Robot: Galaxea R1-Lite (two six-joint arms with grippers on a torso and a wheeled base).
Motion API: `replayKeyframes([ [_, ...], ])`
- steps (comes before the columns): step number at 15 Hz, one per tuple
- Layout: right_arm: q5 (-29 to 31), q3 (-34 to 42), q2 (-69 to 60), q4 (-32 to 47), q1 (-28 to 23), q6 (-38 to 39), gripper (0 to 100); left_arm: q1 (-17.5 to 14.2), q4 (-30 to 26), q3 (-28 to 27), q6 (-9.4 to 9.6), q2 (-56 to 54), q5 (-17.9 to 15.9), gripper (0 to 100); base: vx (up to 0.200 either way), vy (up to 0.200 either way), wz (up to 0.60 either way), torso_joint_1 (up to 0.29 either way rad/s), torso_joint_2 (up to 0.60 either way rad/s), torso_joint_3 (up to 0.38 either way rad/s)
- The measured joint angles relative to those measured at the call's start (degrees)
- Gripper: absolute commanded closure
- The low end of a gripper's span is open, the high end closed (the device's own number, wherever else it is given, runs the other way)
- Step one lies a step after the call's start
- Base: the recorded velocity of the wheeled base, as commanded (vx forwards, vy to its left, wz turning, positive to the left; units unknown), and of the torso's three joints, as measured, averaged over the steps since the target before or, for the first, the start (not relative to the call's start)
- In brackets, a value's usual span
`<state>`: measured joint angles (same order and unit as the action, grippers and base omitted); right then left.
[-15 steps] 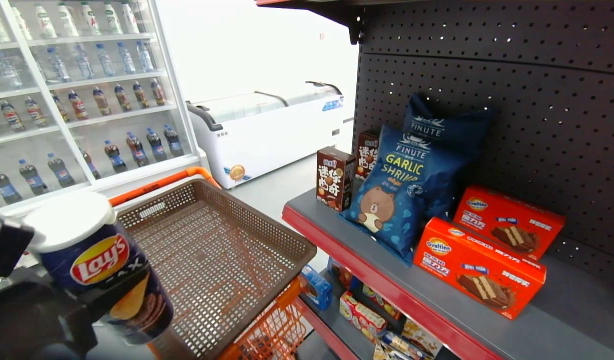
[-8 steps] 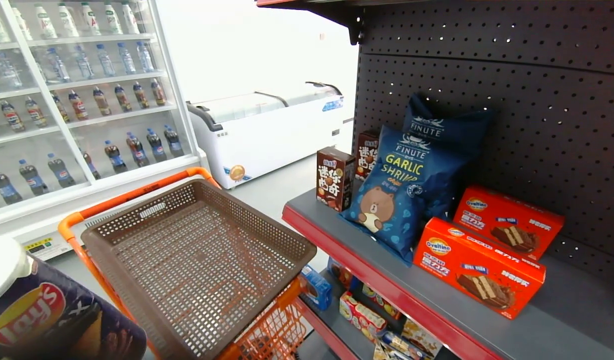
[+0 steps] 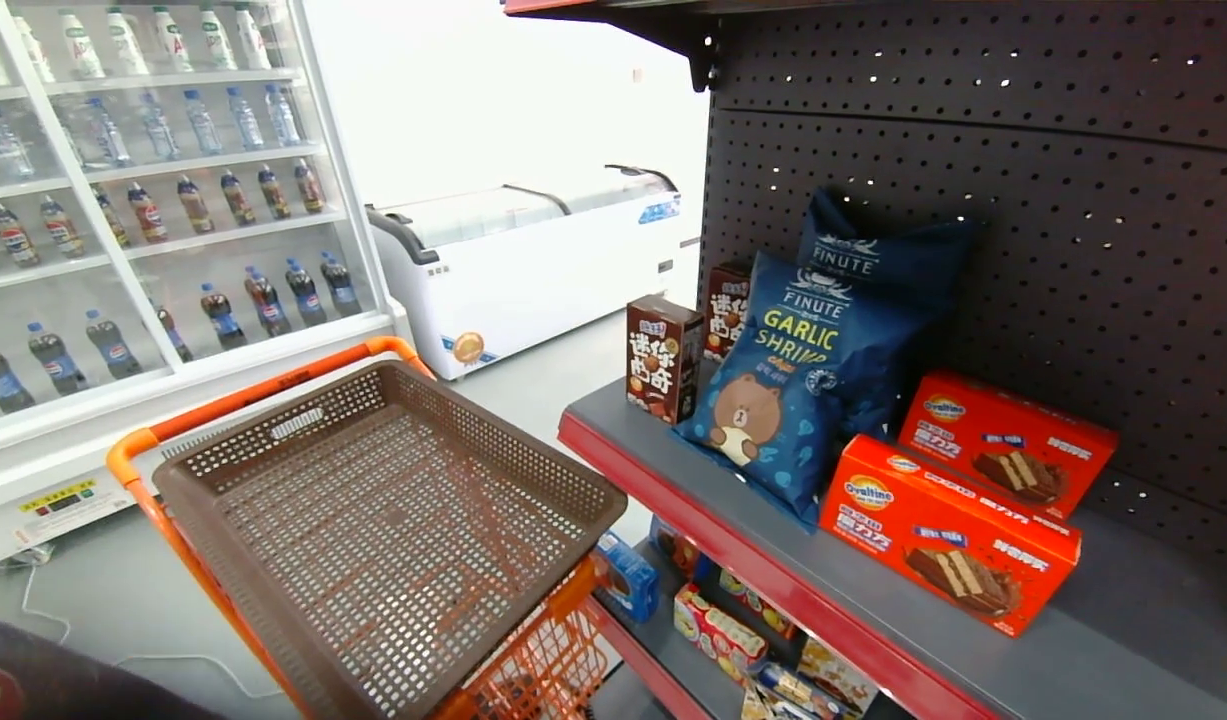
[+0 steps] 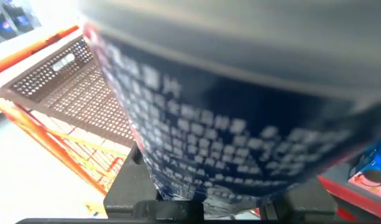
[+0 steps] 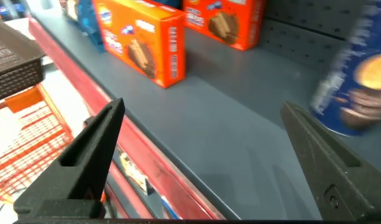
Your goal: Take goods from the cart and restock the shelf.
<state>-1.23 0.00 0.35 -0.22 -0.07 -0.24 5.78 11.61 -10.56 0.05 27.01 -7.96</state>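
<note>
Left hand (image 4: 199,208) is clamped on the chips can (image 4: 227,124), held low at the near left, outside the cart basket (image 3: 373,520) for the carry to the shelf (image 3: 1133,640). Right hand (image 5: 202,155) is wide open and empty over bare shelf beside the orange boxes (image 5: 146,43).

**A grocery shop aisle**

A glass-fronted drinks cooler (image 3: 163,190) holds rows of bottles, with a white chest freezer (image 3: 533,260) beside it. A red-edged shelf (image 3: 1123,640) backed by black pegboard (image 3: 1073,200) carries snack bags (image 3: 783,390) and orange boxes (image 3: 948,530). An orange cart (image 3: 373,530) stands alongside.
</note>
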Motion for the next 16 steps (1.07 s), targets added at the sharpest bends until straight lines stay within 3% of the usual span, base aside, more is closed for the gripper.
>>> replayKeyframes([
  [4,0.04,0.0,0.0,-0.02,0.0,0.0,0,0.02,-6.79,-1.68,0.02,-6.1,0.13,100,0.0,0.0,-0.6,0.005,0.0,0.006],
  [16,0.04,0.0,0.0,-0.02,-0.02,0.0,0,0.02,-7.51,-1.51,-0.56,-9.79,0.24,100,0.0,0.0,-0.6,0.003,0.0,0.002],
])
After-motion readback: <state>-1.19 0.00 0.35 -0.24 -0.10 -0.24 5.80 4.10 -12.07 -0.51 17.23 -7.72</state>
